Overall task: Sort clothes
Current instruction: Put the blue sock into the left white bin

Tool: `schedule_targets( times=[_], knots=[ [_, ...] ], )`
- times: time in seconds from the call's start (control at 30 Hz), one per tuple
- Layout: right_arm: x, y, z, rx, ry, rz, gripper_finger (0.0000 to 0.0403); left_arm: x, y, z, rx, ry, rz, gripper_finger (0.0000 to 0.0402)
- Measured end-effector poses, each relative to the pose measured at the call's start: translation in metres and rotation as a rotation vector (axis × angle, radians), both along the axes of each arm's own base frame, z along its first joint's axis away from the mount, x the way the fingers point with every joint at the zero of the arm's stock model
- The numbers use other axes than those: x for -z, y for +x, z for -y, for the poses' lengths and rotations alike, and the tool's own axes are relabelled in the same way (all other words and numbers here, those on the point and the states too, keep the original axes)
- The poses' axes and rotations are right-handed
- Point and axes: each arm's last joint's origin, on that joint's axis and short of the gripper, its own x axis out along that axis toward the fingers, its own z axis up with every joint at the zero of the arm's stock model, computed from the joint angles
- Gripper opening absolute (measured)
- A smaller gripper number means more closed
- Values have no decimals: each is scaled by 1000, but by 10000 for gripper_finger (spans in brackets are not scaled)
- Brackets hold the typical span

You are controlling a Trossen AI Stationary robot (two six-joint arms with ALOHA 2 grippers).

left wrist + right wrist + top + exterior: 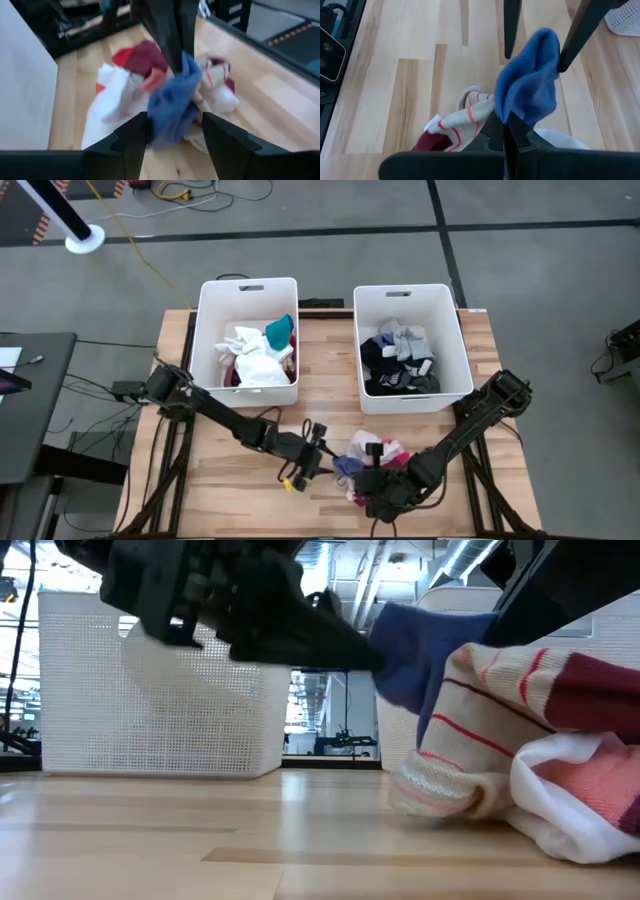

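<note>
A soft blue fabric garment (527, 82) is pinched between the closed fingers of the right gripper (505, 132), above the light wooden table (230, 480). It hangs over the small pile of cream, maroon and white clothes (375, 455). The left gripper (175, 132) is partly open around the same blue garment, closing on it.

No readable text, label, brand, number or sign anywhere, none on the clothes (378, 452), none on the two white bins (211, 330), none on the wooden counter (230, 470)
</note>
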Motion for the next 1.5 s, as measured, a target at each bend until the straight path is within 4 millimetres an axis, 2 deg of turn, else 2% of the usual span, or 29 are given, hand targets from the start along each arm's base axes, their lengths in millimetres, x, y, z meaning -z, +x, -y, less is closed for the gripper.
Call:
schedule_targets(
  times=[0.27,0.6,0.73,0.83,0.93,1.1,1.2,1.33,1.5],
  knots=[
    [0,0,0,-2,2,-2,4,-4,2,-1,-16,10,52,133],
    [0,0,0,-9,-2,-6,5,-4,2,-1,37,63,58,17],
    [1,-1,1,-7,-12,-19,11,-4,1,1,65,81,61,5],
    [2,-3,2,11,-14,-38,41,-8,0,1,74,95,63,3],
    [1,-7,3,28,-29,-74,92,-17,-4,-1,78,116,65,2],
    [-16,-6,2,42,-49,-103,190,-36,-11,-4,65,157,81,2],
    [-31,-3,0,53,-57,-100,230,-49,-15,-6,66,173,105,1],
    [-46,0,-2,61,-77,-60,241,-67,-21,-9,65,198,152,1],
    [-52,11,1,73,-46,-5,231,-85,-28,-13,36,245,203,1]
  ],
)
